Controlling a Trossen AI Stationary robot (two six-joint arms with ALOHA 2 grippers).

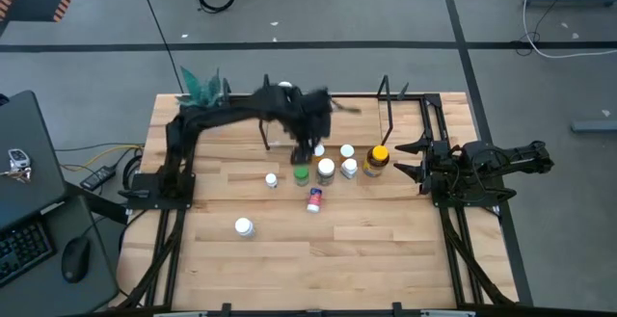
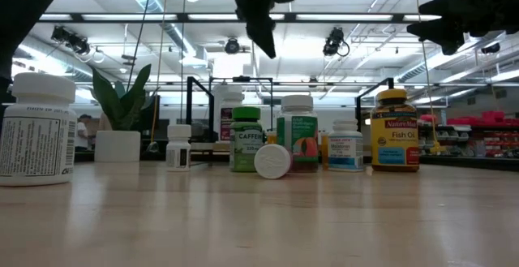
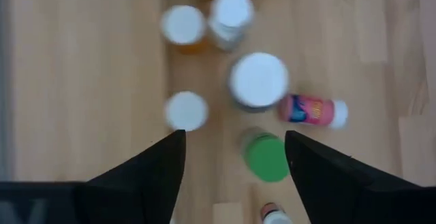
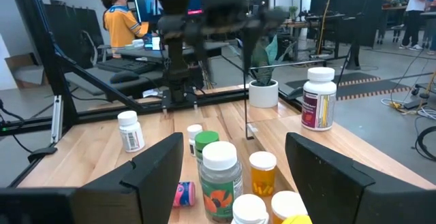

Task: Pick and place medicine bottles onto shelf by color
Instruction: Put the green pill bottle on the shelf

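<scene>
From above, the left gripper [image 1: 310, 129] hangs over the far end of the bottle cluster, blurred, and its bulk covers whatever stands directly beneath. The medicine bottles [image 1: 326, 170] sit mid-table: a green one [image 1: 301, 174], an amber one with a yellow cap [image 1: 378, 159], a red-blue one lying on its side [image 1: 314, 199], and one white bottle alone nearer the front [image 1: 243, 226]. The shelf [image 1: 386, 100] is a raised wooden board with thin black rods at the far edge. The right gripper [image 1: 410, 161] waits at the right side, jaws parted, nothing between them. Bare wood lies open across the front half.

At table level a large white bottle [image 2: 36, 129] is cut by the left edge, and a potted plant [image 2: 120, 113] stands behind; both arms are dark shapes overhead.

The left wrist view is blurred: its fingers [image 3: 153, 169] stand apart above the caps, holding nothing.

The right wrist view shows a person [image 4: 121, 21] beyond the table
</scene>
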